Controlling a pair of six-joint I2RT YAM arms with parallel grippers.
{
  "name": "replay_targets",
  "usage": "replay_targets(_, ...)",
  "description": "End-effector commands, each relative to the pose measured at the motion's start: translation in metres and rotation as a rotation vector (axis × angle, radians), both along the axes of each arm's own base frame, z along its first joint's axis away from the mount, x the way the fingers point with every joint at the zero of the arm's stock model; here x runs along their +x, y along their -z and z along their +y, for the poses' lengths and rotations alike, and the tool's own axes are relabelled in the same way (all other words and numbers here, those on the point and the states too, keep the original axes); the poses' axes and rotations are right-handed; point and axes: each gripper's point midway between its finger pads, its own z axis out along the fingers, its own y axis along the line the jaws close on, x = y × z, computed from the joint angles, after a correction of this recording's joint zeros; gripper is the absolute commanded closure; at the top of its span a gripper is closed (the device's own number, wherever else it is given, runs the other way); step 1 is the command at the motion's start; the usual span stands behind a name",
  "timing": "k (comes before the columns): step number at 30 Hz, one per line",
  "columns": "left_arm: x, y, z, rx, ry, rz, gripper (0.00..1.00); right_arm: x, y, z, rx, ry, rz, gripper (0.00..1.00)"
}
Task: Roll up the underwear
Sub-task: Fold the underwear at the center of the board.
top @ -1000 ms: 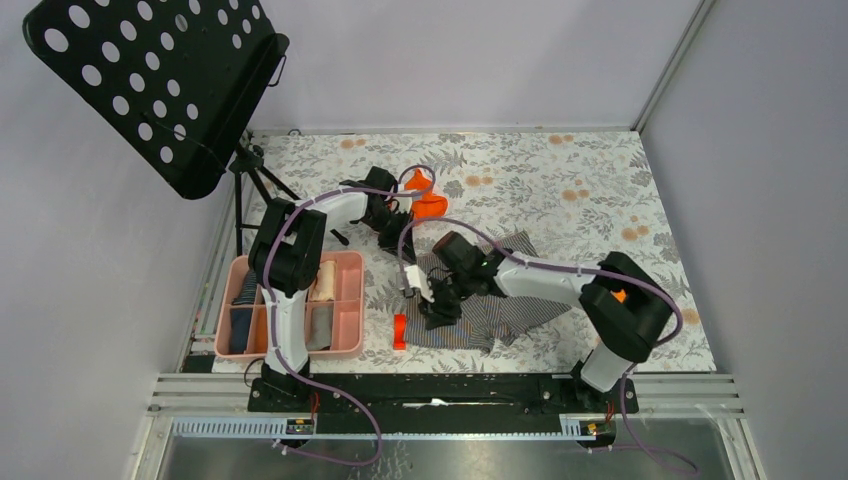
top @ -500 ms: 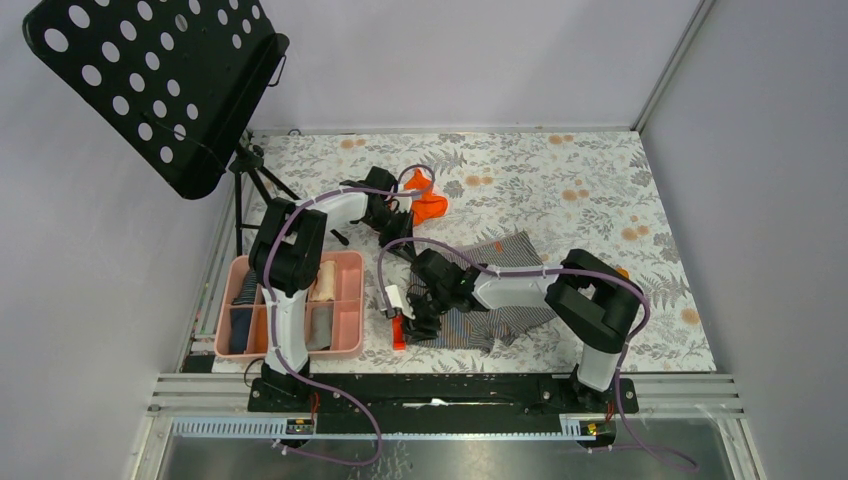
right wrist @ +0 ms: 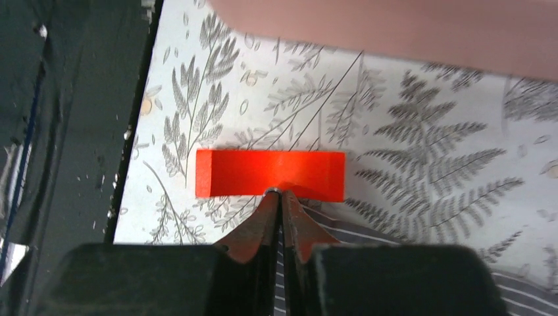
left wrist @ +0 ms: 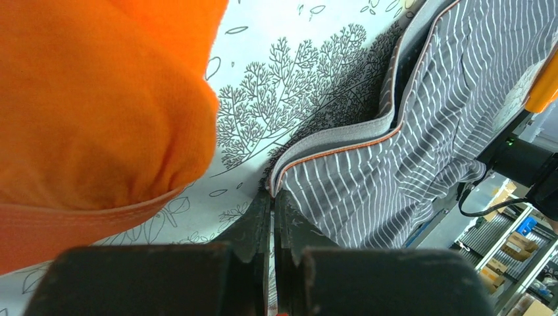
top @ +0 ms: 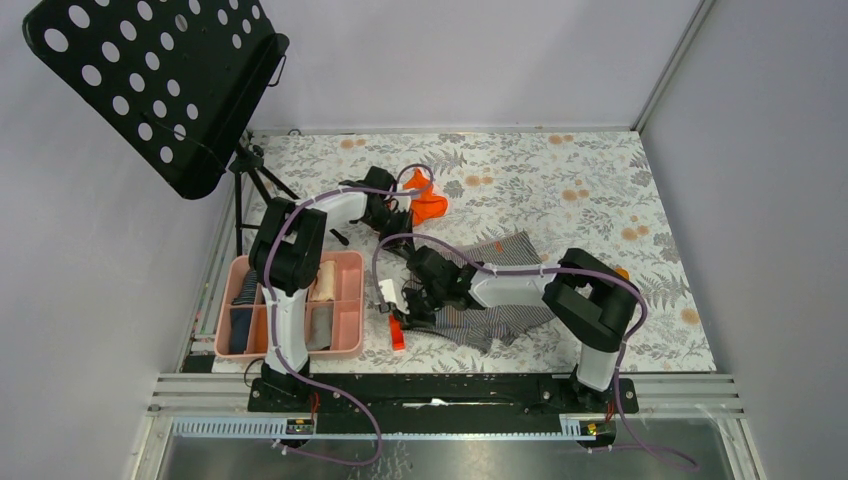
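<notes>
The grey striped underwear [top: 495, 295] lies on the patterned table, partly bunched under my right arm. My right gripper [top: 405, 308] is shut on its left edge. In the right wrist view the fingertips [right wrist: 279, 193] touch the small red block [right wrist: 270, 173], with striped cloth [right wrist: 342, 220] between and beside the fingers. My left gripper [top: 392, 228] is shut on the waistband corner of the grey underwear [left wrist: 428, 118], tips low at the table [left wrist: 272, 192]. The bright orange underwear [top: 428, 205] lies right beside it and fills the left of the left wrist view [left wrist: 99, 99].
A pink divided tray [top: 345, 258] holding rolled garments stands at the left; its wall shows in the right wrist view [right wrist: 395, 33]. The red block [top: 398, 334] lies between tray and cloth. A black perforated music stand [top: 160, 80] on a tripod stands at the back left.
My right gripper has moved left to the red block, and shut on the grey underwear's edge. The left arm has not moved.
</notes>
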Motion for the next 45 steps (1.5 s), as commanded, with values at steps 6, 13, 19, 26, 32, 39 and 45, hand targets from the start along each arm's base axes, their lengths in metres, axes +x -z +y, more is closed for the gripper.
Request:
replay_targets(6,0.046,-0.068,-0.013,-0.123,-0.035,-0.166,1.0,0.018,-0.113,0.042,0.228,0.096,-0.03,1.0)
replay_targets(13,0.06,-0.103,-0.037,-0.221,-0.047,-0.195,1.0,0.043,-0.123,-0.01,0.186,0.245,-0.037,1.0)
replay_targets(19,0.057,-0.112,-0.08,-0.272,0.029,-0.194,1.0,0.048,-0.119,-0.067,0.125,0.328,-0.104,1.0)
replay_targets(26,0.056,-0.114,-0.138,-0.325,0.101,-0.211,1.0,0.041,-0.118,-0.124,0.069,0.42,-0.166,1.0)
replay_targets(32,0.051,-0.124,-0.183,-0.386,0.154,-0.233,1.0,0.037,-0.12,-0.164,0.005,0.482,-0.204,1.0)
replay_targets(39,0.047,-0.114,-0.215,-0.415,0.178,-0.226,1.0,0.031,-0.114,-0.2,-0.064,0.527,-0.213,1.0)
replay_targets(45,0.042,-0.101,-0.232,-0.424,0.192,-0.217,1.0,0.025,-0.104,-0.219,-0.115,0.557,-0.215,1.0)
